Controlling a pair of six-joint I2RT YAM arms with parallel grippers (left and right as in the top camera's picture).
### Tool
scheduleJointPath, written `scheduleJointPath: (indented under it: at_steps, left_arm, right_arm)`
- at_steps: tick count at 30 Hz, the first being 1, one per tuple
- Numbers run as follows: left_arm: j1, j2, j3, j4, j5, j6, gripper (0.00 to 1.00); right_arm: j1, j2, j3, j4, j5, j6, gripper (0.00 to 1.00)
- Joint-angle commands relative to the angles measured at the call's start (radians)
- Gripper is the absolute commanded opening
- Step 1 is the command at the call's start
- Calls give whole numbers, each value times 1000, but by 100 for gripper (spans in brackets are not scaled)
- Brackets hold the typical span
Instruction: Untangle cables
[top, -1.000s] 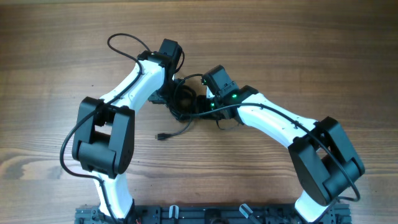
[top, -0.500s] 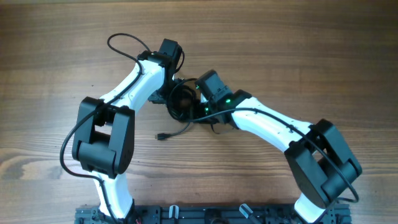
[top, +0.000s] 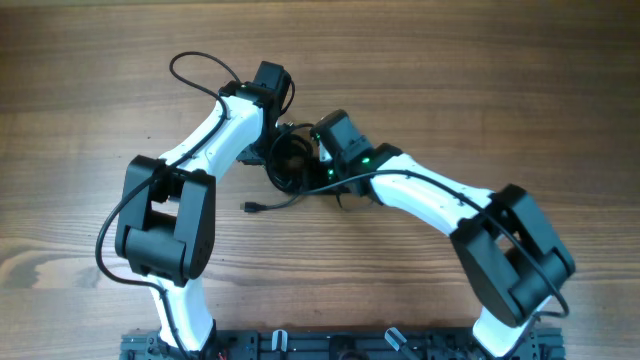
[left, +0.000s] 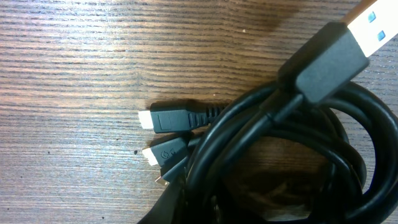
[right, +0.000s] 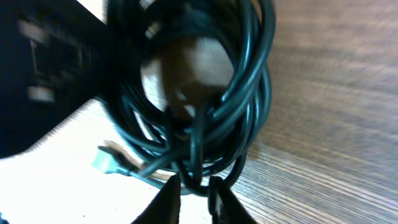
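Roughly at the middle of the wooden worktop (top: 480, 90), the cables (top: 290, 162) lie as a small, dark, coiled bundle, with both arms reaching in to it from the near side. The left hand (top: 268, 150) sits at the left edge of the bundle and the right hand (right: 194, 202) at its right edge, so the coil lies between them. One loose end (top: 248, 207) trails out of the bundle toward the near left and rests flat on the wood, ending in a small connector.

From the right wrist, the coil fills most of the view as several overlapping black loops. The two black fingertips (right: 166, 202) stand close together at the bottom of the picture, and the lowest strands of the coil pass between them, so the right hand is narrow and pinching the cables at that edge.

From the left wrist, the cords show very close and sharp: a large flat plug (left: 329, 59) with a metal tip lies across the loops at the upper right, and two small plugs (left: 177, 118) point left, side by side, on the bare wood just beside the coil. The left hand's own dark fingertips show at the bottom edge of that view; they are drawn nearly together, and I cannot tell whether a cord is caught between them.
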Motion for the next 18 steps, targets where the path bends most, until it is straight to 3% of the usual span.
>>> scheduleJointPath:
  at_steps: [1,18]
  left_arm:
    - [8,20,3,-3,-35,20,11]
    - [8,20,3,-3,-28,20,16]
  right_arm:
    - [-38,-96,16,3,-14,-24,16]
    - [16,-3,-15,40,77,9,16]
